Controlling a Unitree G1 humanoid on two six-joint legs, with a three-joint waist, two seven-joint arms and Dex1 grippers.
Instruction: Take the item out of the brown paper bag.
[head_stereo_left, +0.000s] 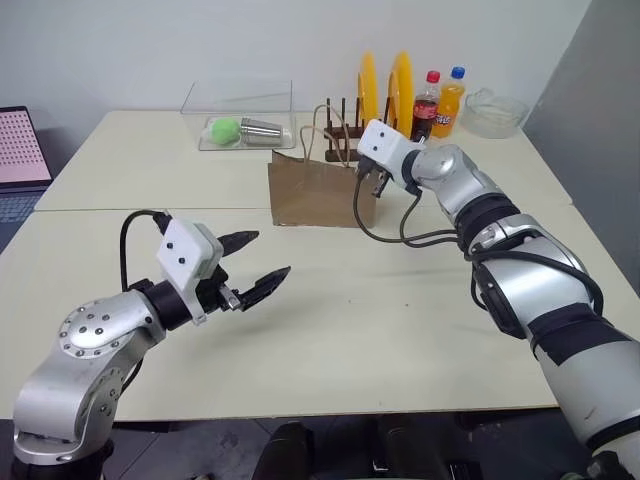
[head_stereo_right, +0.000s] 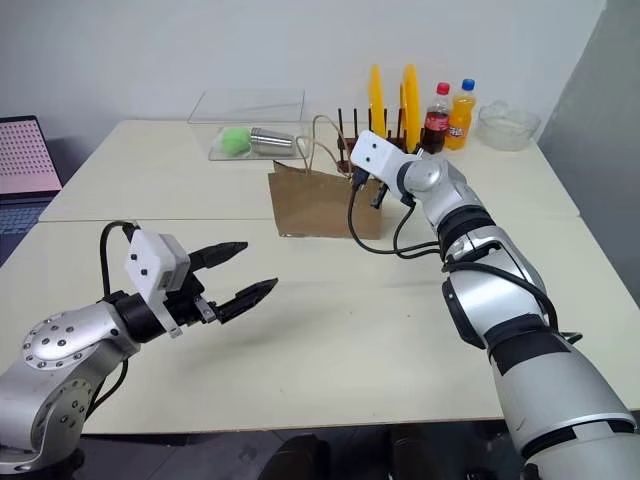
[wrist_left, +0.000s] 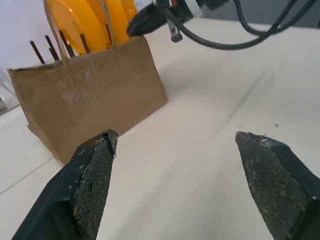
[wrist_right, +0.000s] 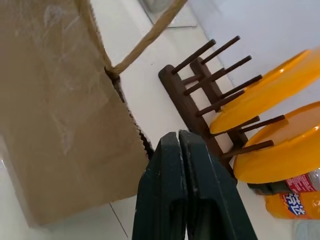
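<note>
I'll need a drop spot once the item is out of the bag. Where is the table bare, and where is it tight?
Bare: the table between the brown paper bag and the near edge, right of the open left gripper; also the far left corner. Crowded: behind the bag, where the plate rack, bottles, clear tray and glass bowl stand, with the shut right gripper at the bag's rim.

Your two head eyes are looking forward and down across the table (head_stereo_left: 330, 330), sharing the bag (head_stereo_left: 318, 190) and rack (head_stereo_right: 385, 130). Your wrist cameras are viewing that bag closely, the right one nearest.
</note>
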